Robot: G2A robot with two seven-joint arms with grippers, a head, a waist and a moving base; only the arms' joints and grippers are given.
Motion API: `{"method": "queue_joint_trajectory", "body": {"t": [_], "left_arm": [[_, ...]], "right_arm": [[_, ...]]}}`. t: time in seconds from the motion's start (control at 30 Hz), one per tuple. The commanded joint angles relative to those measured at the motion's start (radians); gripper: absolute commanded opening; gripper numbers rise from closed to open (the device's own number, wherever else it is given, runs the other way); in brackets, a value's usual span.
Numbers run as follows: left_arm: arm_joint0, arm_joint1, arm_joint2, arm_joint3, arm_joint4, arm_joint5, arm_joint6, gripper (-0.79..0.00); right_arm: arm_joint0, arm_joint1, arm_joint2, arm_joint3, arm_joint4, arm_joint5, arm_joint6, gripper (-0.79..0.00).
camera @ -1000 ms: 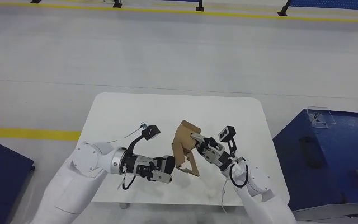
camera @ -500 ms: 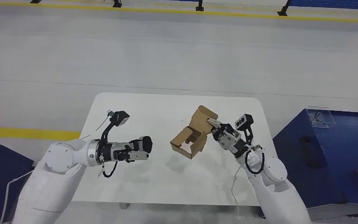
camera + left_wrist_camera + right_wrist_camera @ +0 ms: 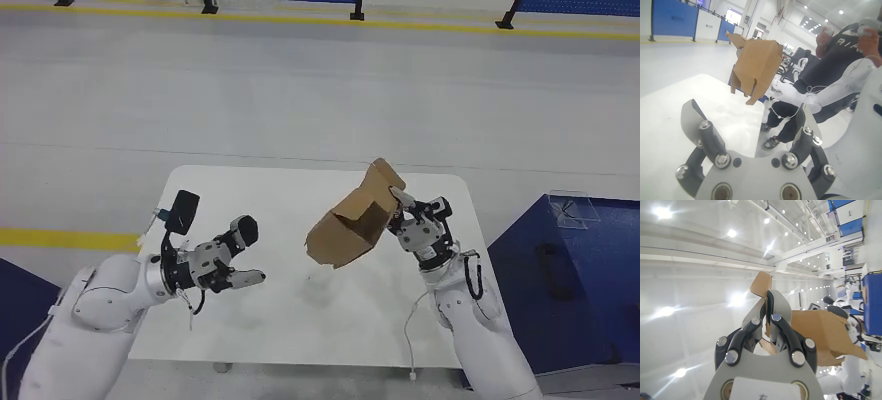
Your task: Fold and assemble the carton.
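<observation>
The brown cardboard carton [image 3: 352,222] hangs in the air above the right half of the white table [image 3: 300,200], opened into a box shape with loose flaps at both ends. My right gripper [image 3: 404,207] is shut on a flap at its far right end; in the right wrist view the fingers [image 3: 772,302] pinch the flap of the carton [image 3: 821,330]. My left gripper [image 3: 248,255] stands open over the table's left part, well apart from the carton. From the left wrist view the carton [image 3: 757,68] floats ahead of the open left gripper [image 3: 745,113].
A dark blue bin [image 3: 580,280] stands beside the table's right edge. The table top [image 3: 300,310] under and between the arms is bare. A cable [image 3: 412,345] dangles from the right arm near the front edge.
My left gripper drew back to the left. My right gripper lifted the carton up and to the right, and the carton swung open into a box shape.
</observation>
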Motion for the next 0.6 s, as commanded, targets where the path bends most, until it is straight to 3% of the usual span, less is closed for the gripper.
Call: {"method": "queue_joint_trajectory", "body": {"t": [0.0,0.17,0.27,0.4,0.47,0.57], "left_arm": [[0.003,-0.001,-0.003,-0.006,0.068,0.002,0.024,0.000],[0.003,-0.001,-0.003,-0.006,0.068,0.002,0.024,0.000],[0.010,-0.002,-0.037,-0.027,0.172,0.026,0.096,0.000],[0.072,-0.021,-0.080,-0.125,0.484,0.096,0.403,0.000],[0.110,-0.031,-0.096,-0.183,0.773,0.219,0.583,0.000],[0.192,-0.047,-0.025,-0.206,1.083,0.386,0.879,0.000]], "right_arm": [[0.003,0.000,-0.003,0.001,0.006,0.014,-0.005,-0.785],[0.001,-0.001,-0.004,0.001,0.009,0.017,-0.008,-0.785],[-0.007,-0.008,-0.013,-0.004,0.147,0.109,-0.053,-0.785],[0.001,-0.017,-0.018,0.018,0.306,0.207,-0.117,-0.785],[0.002,-0.022,-0.021,0.033,0.405,0.263,-0.142,-0.785],[0.013,-0.026,-0.014,0.051,0.546,0.367,-0.203,-0.785]]}}
